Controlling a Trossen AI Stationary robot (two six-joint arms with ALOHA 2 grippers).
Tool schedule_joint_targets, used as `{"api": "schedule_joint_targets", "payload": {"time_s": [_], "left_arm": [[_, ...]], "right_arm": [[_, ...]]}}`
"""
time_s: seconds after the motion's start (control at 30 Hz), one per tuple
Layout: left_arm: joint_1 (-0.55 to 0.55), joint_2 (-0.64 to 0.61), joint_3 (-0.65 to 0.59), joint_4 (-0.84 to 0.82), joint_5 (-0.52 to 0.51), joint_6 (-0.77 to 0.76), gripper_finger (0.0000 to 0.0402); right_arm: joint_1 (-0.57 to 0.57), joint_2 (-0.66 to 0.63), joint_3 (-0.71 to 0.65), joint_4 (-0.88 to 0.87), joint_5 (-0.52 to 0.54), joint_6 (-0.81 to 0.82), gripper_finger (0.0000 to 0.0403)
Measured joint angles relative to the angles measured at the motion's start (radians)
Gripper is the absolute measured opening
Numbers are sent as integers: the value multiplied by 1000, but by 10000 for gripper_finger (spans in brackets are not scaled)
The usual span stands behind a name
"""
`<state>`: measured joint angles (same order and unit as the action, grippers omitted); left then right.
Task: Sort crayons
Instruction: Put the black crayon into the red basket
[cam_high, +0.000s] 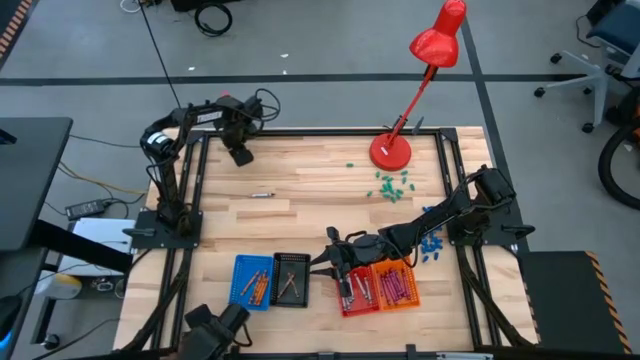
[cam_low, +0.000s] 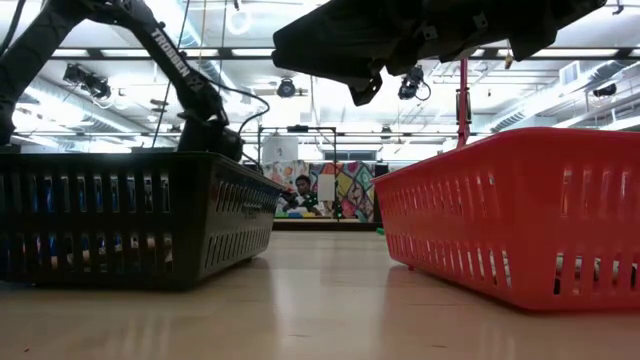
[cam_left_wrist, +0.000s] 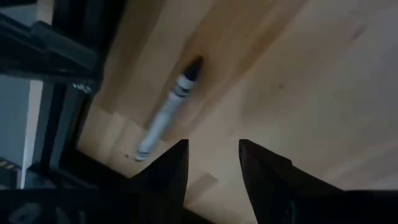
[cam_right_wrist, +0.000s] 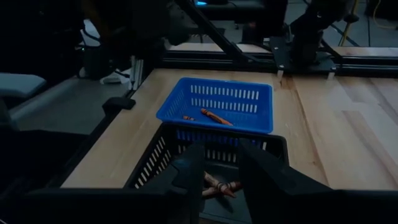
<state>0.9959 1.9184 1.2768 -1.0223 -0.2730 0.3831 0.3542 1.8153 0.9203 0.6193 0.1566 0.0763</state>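
Note:
A grey-white crayon with a dark tip lies flat on the wooden table, also seen as a thin stick. My left gripper hovers open near it at the far left, touching nothing. My right gripper stands open over the gap between the black and red baskets, nothing between its fingers. Brown crayons lie in the black basket, orange ones in the blue basket. More crayons fill the red basket and the orange basket.
A red desk lamp stands at the back, right of centre, with green bits in front of it and blue chunks by the right arm. A dark frame borders the table. Bare wood lies in the middle.

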Motion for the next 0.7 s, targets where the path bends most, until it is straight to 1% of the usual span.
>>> {"api": "schedule_joint_targets", "payload": {"time_s": [0.07, 0.17, 0.27, 0.33, 0.4, 0.57, 0.7], "left_arm": [[-14, 0, 11, -26, -5, -3, 155], [-42, 0, 28, -24, -23, 4, 155], [-67, 0, 25, -67, -69, 31, 155], [-87, -1, 9, -72, -120, 52, 155], [-103, -1, -18, -78, -152, 71, 155], [-130, -1, -132, -69, -172, 136, 155], [-137, -4, -218, 14, -252, 149, 155]], "right_arm": [[0, 0, 0, 0, 0, 7, 102], [6, 0, 0, -1, 3, 7, 102], [11, 0, 0, -1, 3, 2, 102], [11, 0, 0, -2, 3, 0, 102], [10, 0, 0, -2, 3, -1, 102], [11, 0, 0, -2, 5, -1, 102], [10, 0, 0, -1, 5, -1, 102]]}}
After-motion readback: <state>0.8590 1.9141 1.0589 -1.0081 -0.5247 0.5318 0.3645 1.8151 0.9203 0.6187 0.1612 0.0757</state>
